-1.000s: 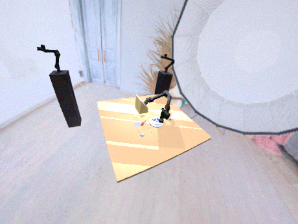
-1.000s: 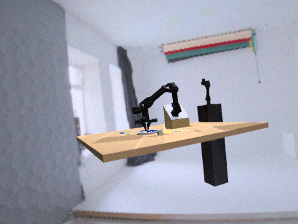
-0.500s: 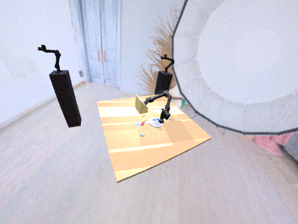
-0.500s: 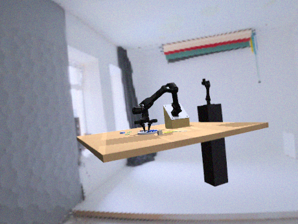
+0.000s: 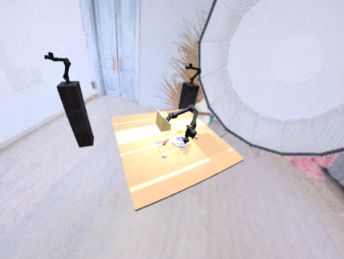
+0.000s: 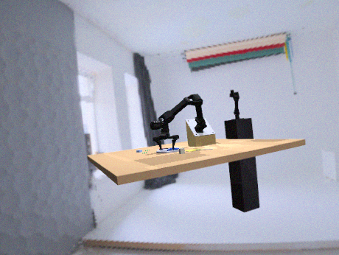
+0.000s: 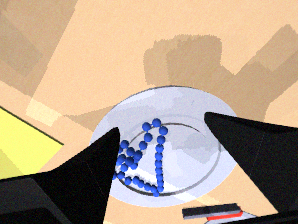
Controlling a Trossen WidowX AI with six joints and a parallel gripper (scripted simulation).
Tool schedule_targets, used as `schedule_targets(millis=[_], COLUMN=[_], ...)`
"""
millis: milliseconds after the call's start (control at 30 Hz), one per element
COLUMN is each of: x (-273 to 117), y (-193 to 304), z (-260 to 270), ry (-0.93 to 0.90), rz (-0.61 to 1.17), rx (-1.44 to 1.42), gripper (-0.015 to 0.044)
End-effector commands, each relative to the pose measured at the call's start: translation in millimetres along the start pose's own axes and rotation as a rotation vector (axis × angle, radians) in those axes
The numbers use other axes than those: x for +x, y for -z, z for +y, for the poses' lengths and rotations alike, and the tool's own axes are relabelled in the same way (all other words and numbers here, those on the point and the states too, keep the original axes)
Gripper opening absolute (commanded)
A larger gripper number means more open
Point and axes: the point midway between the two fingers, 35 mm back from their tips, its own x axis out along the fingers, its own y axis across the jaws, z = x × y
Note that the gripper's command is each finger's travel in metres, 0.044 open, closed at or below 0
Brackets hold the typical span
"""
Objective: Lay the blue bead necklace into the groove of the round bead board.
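Note:
The round white bead board (image 5: 179,145) (image 6: 161,151) (image 7: 175,102) lies flat on the table, with a thin circular groove. The blue bead necklace (image 6: 172,149) (image 7: 159,163) lies on it as a narrow, folded loop. One nearly straight strand crosses inside the groove ring, a lower strand runs left near the groove, and several beads are bunched at the left. The right part of the groove shows no beads. My gripper (image 6: 167,149) (image 7: 161,123) is open low over the board, fingers apart on either side of the upper beads. The left finger hides some of the board and possibly some beads.
A yellow sheet-like thing (image 7: 20,150) lies left of the board in the wrist view. A grey and red item (image 5: 165,142) (image 7: 212,211) lies near the rim. A box with a sloping panel (image 5: 163,123) (image 6: 202,140), a grey block (image 6: 181,151) and a small blue block (image 5: 164,156) (image 6: 138,151) stand on the table.

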Motion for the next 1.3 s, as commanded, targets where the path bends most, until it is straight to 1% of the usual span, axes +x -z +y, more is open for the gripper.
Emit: schedule_targets(millis=[0,633,733,1033,1167,1267], x=[-1,-1,-5,-30,-33,-26], y=[0,0,11,74,83,83], z=[0,0,0,7,10,10], ry=[0.001,0.001,0.003,0.003,0.002,0.002], rz=[0.003,0.003,0.006,0.009,0.008,0.008], rx=[-0.003,-0.003,0.001,0.025,0.028,0.028], gripper=[0.044,0.044,0.0361,0.0125,0.012,0.012])
